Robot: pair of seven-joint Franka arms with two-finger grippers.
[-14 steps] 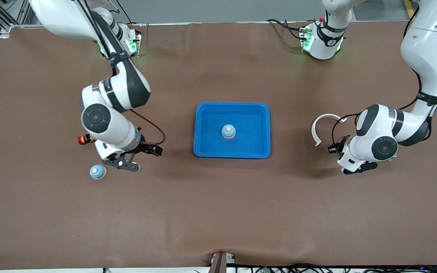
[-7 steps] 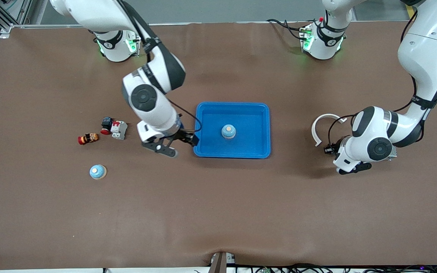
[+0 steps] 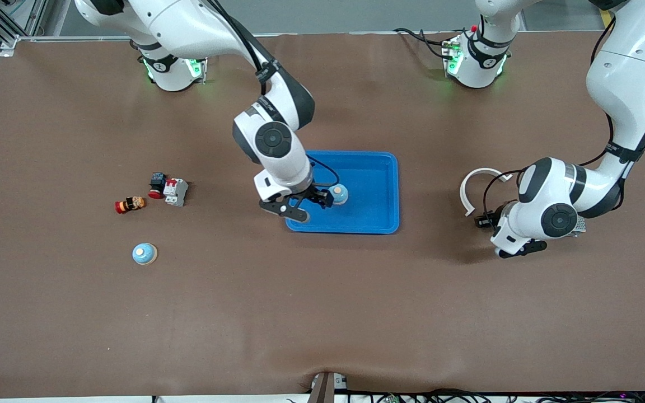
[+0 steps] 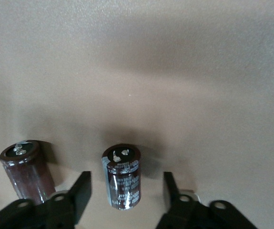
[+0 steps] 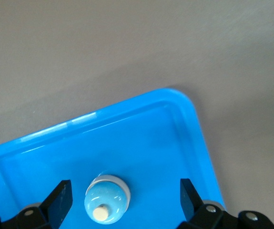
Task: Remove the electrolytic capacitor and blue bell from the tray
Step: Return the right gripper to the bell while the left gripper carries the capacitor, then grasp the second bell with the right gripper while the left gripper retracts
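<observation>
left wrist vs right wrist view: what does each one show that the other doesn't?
Only the left wrist view shows two dark capacitors lying on the brown table: one capacitor between the open left gripper's fingers, a second capacitor beside it.

Only the right wrist view shows the blue tray with a blue bell in it, the open right gripper over it with a finger on each side of the bell.

Both show bare brown table surface and their own gripper's black fingers.
</observation>
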